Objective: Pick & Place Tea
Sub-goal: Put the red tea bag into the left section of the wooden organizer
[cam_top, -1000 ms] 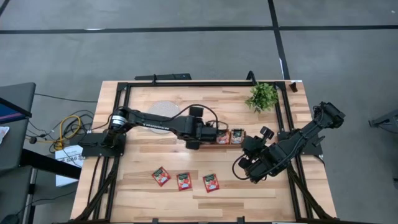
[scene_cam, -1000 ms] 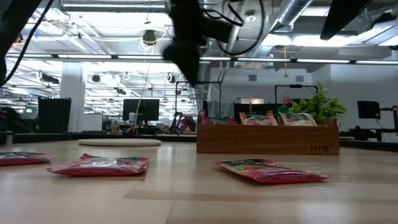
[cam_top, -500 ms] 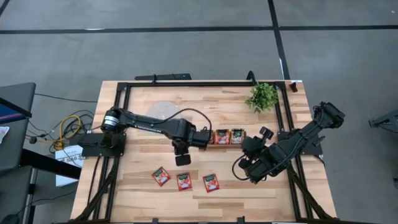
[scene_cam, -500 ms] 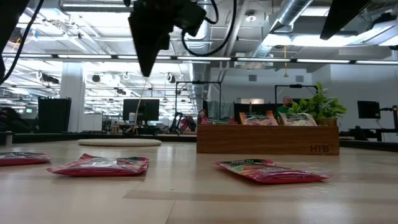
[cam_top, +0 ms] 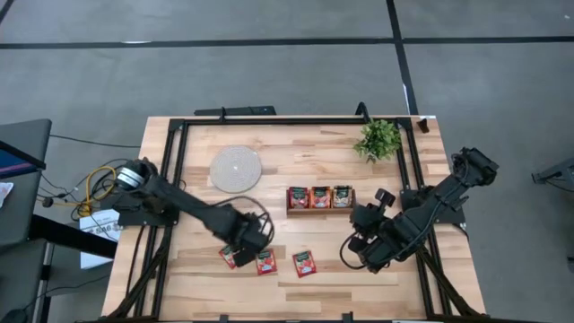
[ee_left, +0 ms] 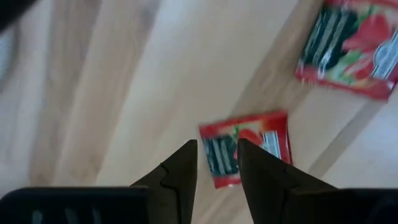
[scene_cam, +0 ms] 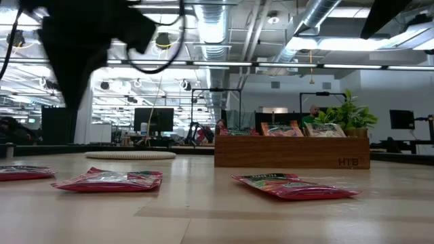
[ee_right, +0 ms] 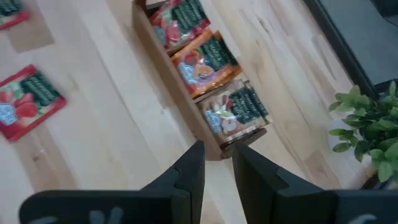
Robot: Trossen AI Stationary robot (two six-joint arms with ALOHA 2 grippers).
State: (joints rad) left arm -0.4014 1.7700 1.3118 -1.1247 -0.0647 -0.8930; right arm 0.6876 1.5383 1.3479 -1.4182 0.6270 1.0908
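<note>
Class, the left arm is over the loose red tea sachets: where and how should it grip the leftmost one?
Come straight down. The leftmost sachet lies flat on the table, so pinch across two opposite edges. The left tool hovers above it, a narrow gap between its fingers.

High view: the whole table point(cam_top: 359, 269) was seen from straight above.
Low view: the tabletop was viewed level, roomward.
Wrist views: the wood was seen close.
Shared: the red tea sachets.

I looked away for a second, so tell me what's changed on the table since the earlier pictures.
The left hand swung from the wooden tray to above the loose sachets, fingers slightly apart, holding nothing. The right hand, sachets and tray stayed put.
</note>
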